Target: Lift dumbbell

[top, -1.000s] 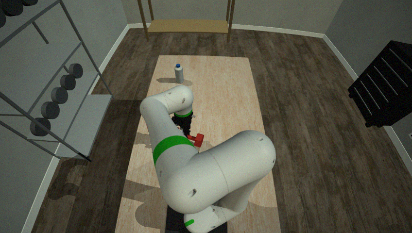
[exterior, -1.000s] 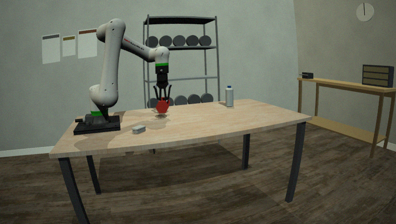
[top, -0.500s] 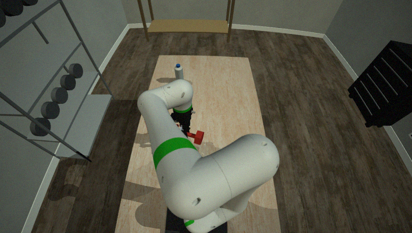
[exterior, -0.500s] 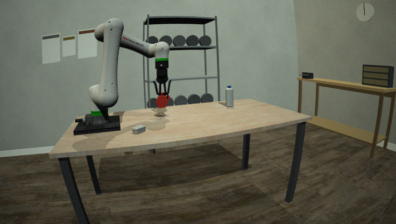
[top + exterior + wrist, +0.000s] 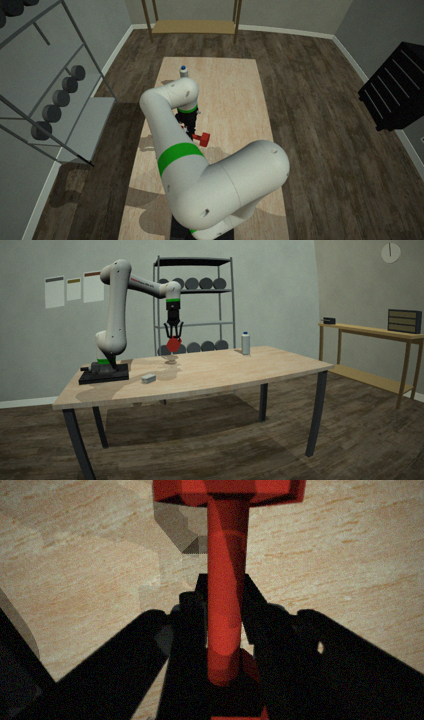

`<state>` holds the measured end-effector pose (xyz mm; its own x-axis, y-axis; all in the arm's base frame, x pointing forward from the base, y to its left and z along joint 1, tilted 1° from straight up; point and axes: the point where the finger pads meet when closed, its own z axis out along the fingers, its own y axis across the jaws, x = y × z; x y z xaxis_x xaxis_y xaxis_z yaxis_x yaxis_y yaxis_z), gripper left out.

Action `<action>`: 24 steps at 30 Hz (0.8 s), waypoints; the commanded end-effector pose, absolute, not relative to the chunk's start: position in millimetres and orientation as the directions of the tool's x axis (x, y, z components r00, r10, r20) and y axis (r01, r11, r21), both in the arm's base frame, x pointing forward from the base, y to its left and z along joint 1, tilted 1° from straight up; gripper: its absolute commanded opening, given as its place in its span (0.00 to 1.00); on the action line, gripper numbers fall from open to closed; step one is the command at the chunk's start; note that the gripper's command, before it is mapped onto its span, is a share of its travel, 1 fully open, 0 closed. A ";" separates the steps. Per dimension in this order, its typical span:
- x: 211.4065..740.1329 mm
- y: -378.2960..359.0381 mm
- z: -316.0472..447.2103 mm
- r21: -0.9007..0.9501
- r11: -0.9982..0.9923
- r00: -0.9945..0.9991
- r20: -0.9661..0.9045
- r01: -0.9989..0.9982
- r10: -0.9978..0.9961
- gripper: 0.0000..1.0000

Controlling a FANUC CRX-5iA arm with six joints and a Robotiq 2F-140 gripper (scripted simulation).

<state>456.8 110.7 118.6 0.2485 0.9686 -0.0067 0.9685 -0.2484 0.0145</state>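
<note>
From the top, the arm [image 5: 178, 154] folds at its elbow over the tabletop [image 5: 238, 98], the dumbbell [image 5: 203, 139] jutting beside the gripper [image 5: 188, 130]. In the exterior view the wrist points straight down, the dumbbell hanging under the gripper above the tabletop; the forearm lettering is too small to read. At the wrist, the fingers clamp the dumbbell's bar.

The arm [image 5: 114, 311] reaches forward, wrist pointing straight down, jaws clamped tight on the dumbbell [image 5: 173, 344] bar.
</note>
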 end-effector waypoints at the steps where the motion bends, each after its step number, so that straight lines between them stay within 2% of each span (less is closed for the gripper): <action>1: 457.3 110.7 122.8 0.016 -0.248 0.248 -0.006 0.969 0.969 0.10; 24: 457.2 110.7 125.6 0.016 -0.248 0.248 -0.006 0.969 0.969 0.10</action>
<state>456.5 110.7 124.7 0.2485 0.9686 -0.0067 0.9685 -0.2484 0.0145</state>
